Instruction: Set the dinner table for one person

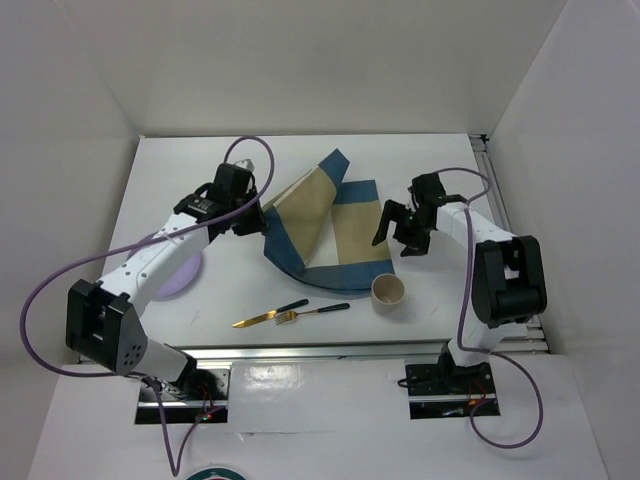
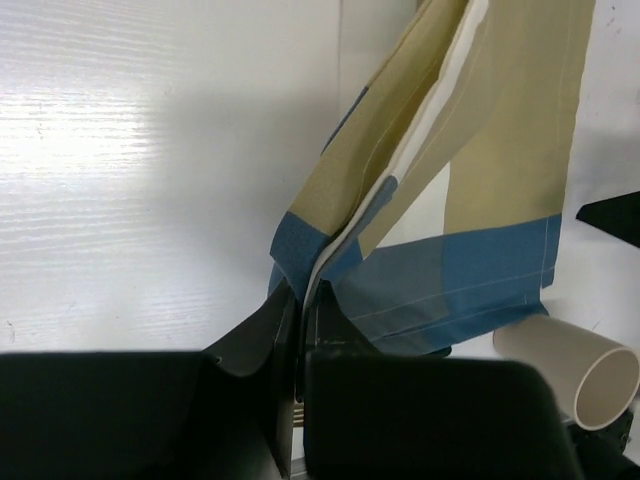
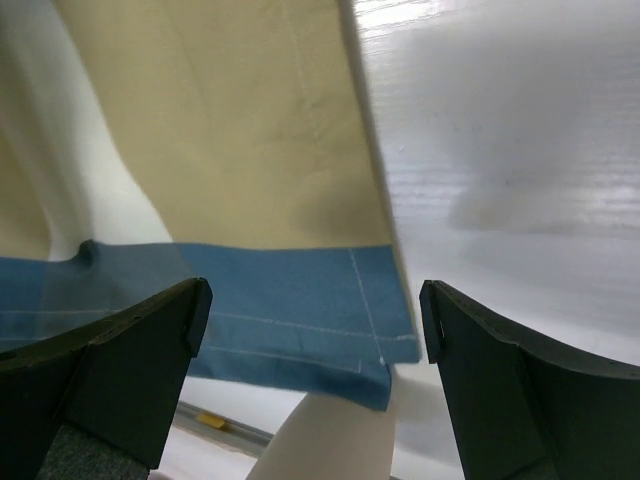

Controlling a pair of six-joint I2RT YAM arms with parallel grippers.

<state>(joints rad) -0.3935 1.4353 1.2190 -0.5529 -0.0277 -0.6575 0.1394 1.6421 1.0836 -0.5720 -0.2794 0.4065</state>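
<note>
On dinner table (image 1: 180, 180), mid-span: seeing blue-and-tan placemat (image 1: 345, 235) crumpled, left part lifted and folded, right part lying flat. Held at left fold by left gripper (image 1: 262, 218), fingers clenched on the cloth. Over right edge, right gripper (image 1: 398, 232) hovering, jaws spread wide, grasping nothing. Nearer front: cup (image 1: 388, 292) just beside placemat corner; fork (image 1: 318, 311) and knife (image 1: 262, 318) close together; purple plate (image 1: 185, 275) partly under left arm.
</note>
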